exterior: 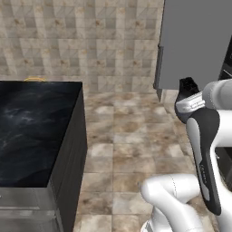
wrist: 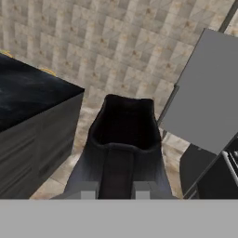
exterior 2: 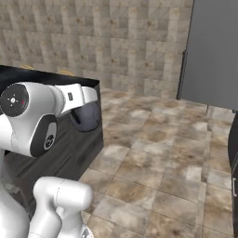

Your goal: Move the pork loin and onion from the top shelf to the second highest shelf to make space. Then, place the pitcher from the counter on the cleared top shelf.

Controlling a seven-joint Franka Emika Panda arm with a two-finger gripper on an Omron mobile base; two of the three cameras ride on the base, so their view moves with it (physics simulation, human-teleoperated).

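Gripping the pitcher (wrist: 122, 139) between its fingers, the gripper (wrist: 116, 188) held it above the tiled floor (exterior: 131, 136), right of the counter (exterior: 31, 131) and near the grey fridge door (wrist: 209, 93)

Back wall (exterior: 90, 41): beige-brown square stone tiles, mottled, pale grout. Floor (exterior: 127, 149): larger brown-tan marbled stone tiles, glossy patches. Left side: black glossy marbled stone counter (exterior: 31, 131) with dark grey cabinet fronts (wrist: 32, 144), end face toward open floor. Right side: tall flat grey door panel (exterior: 195, 41), standing open, thin dark bar handle (exterior: 158, 68) along near edge. Light even, soft, without hard shadows.
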